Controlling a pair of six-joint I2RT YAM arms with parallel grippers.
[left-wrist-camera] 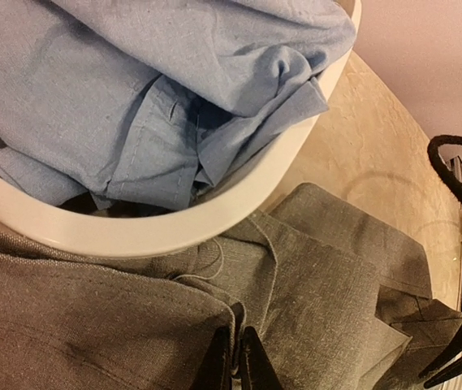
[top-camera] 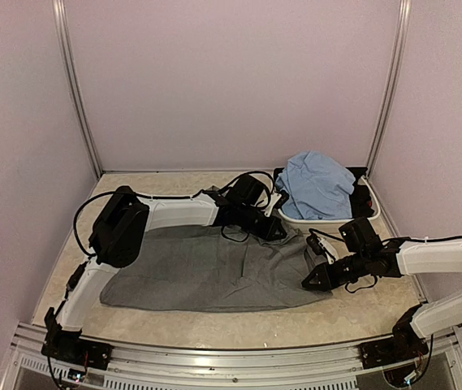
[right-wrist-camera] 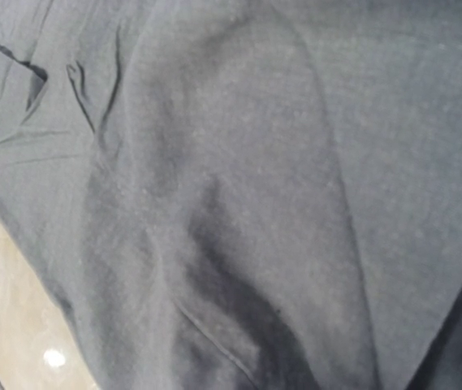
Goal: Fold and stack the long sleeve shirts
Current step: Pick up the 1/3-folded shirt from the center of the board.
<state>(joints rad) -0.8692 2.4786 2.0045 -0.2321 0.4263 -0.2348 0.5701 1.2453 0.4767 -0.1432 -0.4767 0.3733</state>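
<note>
- Two grippers closed tight: left gripper (left-wrist-camera: 235, 366) pinches grey shirt (top-camera: 206, 272) beside white basin (left-wrist-camera: 174, 231).
- Right gripper (top-camera: 310, 282) sits at its edge; I can't tell any hold.

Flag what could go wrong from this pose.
1. Left claw is pinched on the slate grey cloth shirt right beside the white oval plastic basin; a pull may drag the basin and the light blue cloth shirt heaped in it.
2. The grey shirt's collar end lies bunched there, so a fold may come out crooked.
</note>
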